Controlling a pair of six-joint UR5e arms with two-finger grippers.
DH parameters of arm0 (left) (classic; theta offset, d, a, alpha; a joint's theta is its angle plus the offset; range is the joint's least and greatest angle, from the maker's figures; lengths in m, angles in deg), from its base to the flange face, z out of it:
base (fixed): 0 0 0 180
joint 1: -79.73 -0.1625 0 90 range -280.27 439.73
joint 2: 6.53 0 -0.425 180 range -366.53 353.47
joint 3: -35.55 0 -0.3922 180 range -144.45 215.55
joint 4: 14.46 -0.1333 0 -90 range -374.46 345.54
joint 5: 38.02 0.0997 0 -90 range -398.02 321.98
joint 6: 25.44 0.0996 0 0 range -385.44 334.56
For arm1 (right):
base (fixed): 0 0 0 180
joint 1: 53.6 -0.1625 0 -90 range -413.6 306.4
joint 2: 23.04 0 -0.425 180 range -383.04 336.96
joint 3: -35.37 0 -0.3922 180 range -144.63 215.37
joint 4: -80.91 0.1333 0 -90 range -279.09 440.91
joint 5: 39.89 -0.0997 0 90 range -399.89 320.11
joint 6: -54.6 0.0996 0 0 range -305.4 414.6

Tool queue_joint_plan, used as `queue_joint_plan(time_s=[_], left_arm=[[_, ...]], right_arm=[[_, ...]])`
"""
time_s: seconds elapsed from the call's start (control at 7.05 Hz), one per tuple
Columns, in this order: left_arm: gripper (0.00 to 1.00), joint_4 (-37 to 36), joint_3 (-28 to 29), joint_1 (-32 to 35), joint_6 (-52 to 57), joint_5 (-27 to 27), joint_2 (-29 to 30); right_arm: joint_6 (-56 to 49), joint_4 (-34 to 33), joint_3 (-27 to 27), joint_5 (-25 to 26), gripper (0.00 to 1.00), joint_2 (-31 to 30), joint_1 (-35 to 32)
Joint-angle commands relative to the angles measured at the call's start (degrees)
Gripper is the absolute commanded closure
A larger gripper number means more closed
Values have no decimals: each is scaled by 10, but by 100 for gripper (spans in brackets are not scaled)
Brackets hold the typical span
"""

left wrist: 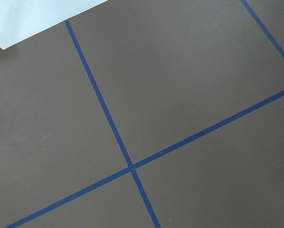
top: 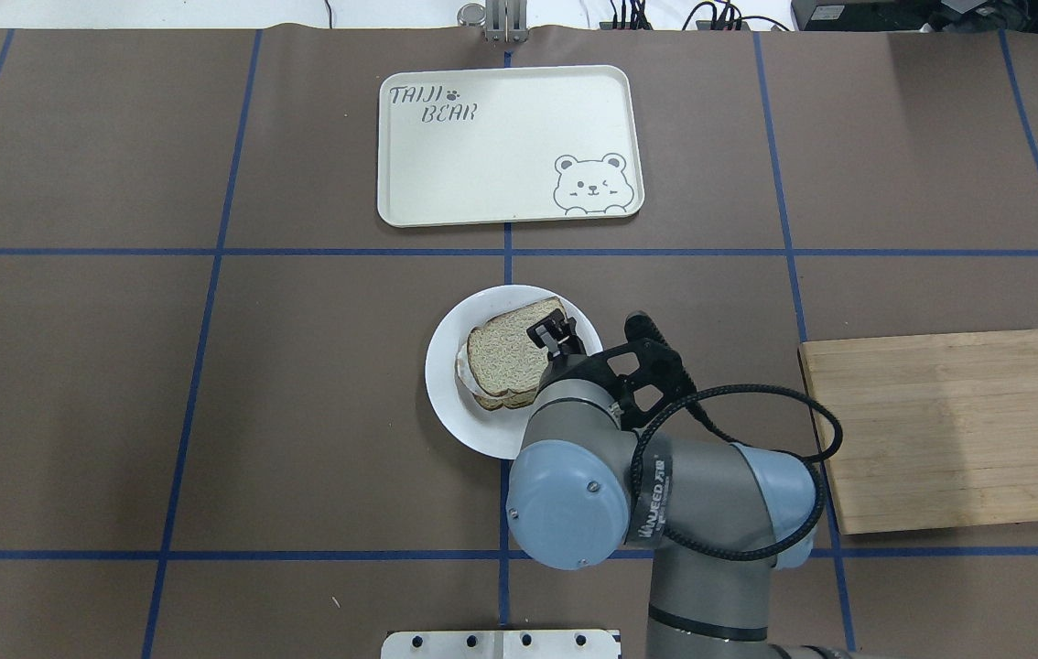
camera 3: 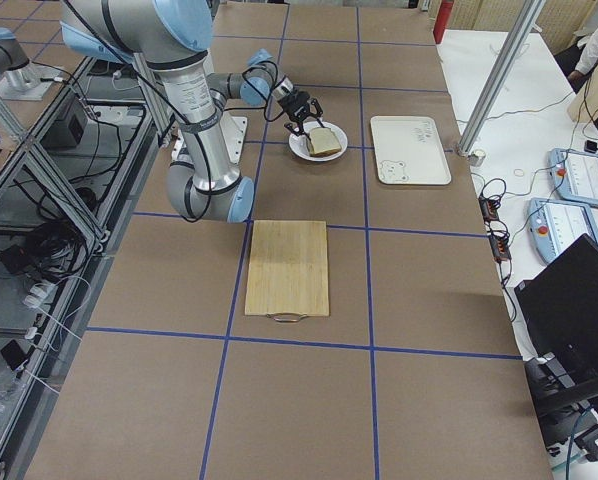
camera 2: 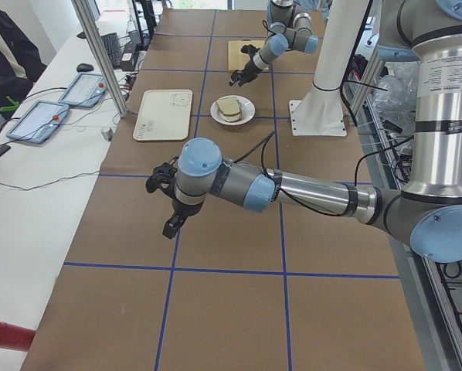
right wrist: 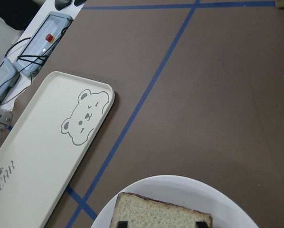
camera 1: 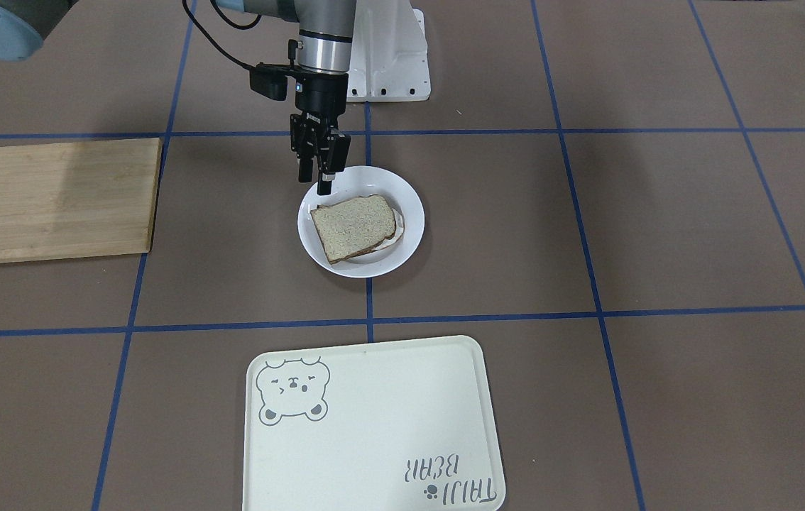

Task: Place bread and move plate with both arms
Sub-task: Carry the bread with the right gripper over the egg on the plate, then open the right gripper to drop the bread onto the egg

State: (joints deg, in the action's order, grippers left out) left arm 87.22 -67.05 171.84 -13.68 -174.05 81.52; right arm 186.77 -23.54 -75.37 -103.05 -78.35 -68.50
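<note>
The bread [camera 1: 353, 227] lies flat on the white plate [camera 1: 406, 195] at the table's middle, on top of a second slice with something white between them. My right gripper [camera 1: 315, 183] hangs open just above the plate's robot-side rim, at the bread's edge, holding nothing. In the overhead view its tips [top: 551, 331] are over the bread [top: 501, 357]. The right wrist view shows the bread [right wrist: 163, 213] between two spread fingertips [right wrist: 124, 223]. My left gripper [camera 2: 169, 207] shows only in the exterior left view, far from the plate [camera 2: 232, 121]; I cannot tell whether it is open or closed.
A cream bear tray [top: 505, 146] lies beyond the plate on the operators' side. A wooden cutting board [top: 940, 430] lies to the robot's right. The white arm base [camera 1: 388, 64] stands behind the plate. The left wrist view shows brown table with blue tape, plus a white surface and a bit of a red object at the top left.
</note>
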Motion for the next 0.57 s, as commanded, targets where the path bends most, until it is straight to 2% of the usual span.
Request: queue_joint_plan(time_s=[0.0,0.28,0.43], left_arm=[[2,1,-1,0,-2,-44,4],[2,22,-7,-1,-3,-62,8],[2,71,-7,-17,-43,-63,10]], right_arm=[[-267,1,-29,-177,0,-17,-123],[-564,9,-25,-359,0,-64,-289],[-725,9,-21,-439,0,-105,-371]])
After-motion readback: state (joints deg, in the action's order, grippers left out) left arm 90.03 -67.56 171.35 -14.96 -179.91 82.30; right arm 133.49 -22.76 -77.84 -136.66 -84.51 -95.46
